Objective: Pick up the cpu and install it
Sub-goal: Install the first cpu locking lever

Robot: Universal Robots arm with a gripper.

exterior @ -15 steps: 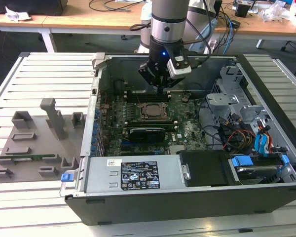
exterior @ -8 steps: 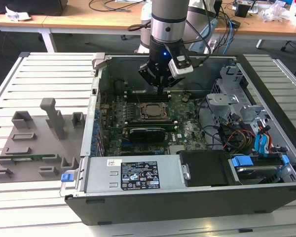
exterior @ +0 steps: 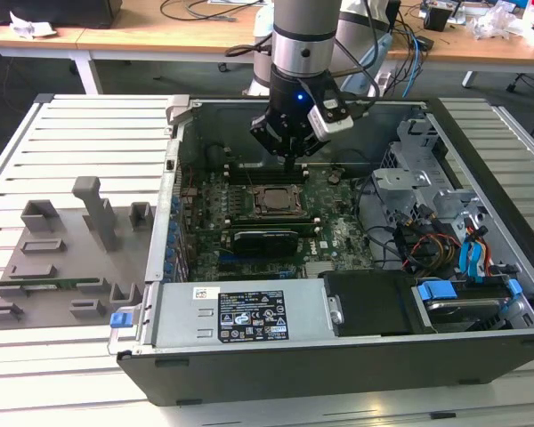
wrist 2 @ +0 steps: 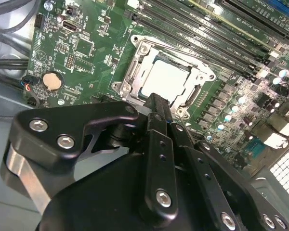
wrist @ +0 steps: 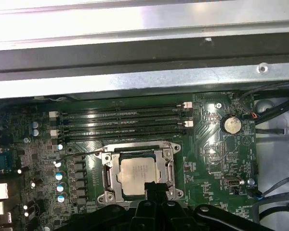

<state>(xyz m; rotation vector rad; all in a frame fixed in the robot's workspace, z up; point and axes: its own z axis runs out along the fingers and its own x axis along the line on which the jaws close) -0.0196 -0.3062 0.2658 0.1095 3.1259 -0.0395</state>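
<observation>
Gripper [wrist 2: 159, 103] just above cpu [wrist 2: 166, 79] — apparently seated, in socket frame [wrist 2: 130, 72]

The arm [exterior: 304, 36] is a thick silver-grey tube with a black band. Below it sits a black wrist block with a small blue light [exterior: 300, 96] and a white box [exterior: 331, 116] bolted to its side. The gripper [wrist 2: 156, 108] is matt black, with angular linkage plates studded with silver screws [wrist 2: 38, 125].
</observation>
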